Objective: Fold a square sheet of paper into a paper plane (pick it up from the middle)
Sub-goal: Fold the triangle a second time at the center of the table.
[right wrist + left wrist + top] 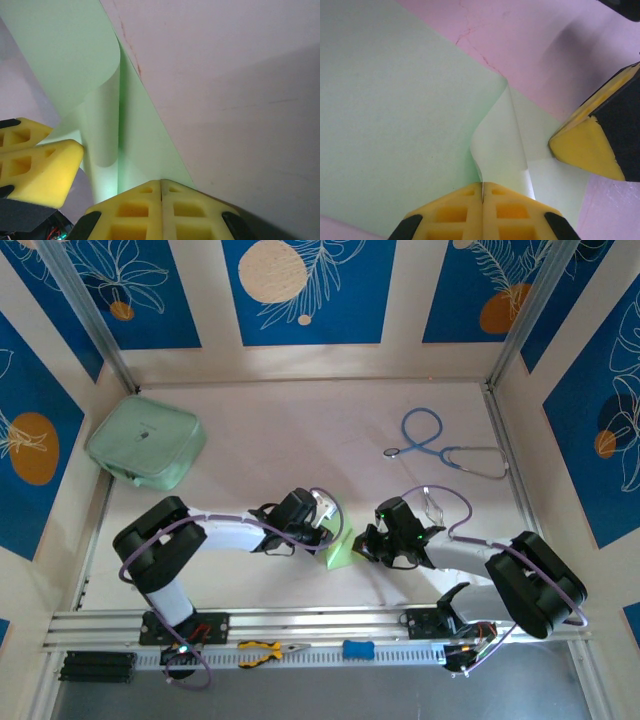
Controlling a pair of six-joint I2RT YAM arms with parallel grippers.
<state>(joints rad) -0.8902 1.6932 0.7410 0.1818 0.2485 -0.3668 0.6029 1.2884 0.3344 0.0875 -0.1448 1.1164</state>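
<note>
From above, the square sheet of paper stands as a small creased wedge near the middle of the pale pink counter, closer to its near edge. Its long axis slants from far right to near left, between the left hand and the right hand. A mint zip pouch lies at the far left corner and a blue stethoscope toward the far right. Blue-patterned walls stand around. In the left wrist view, the left hand's pads are pressed together on a curled edge of the sheet, which spreads away leftward. In the right wrist view, the right hand's pads are closed on the flat part of the sheet, beside a raised fold.
</note>
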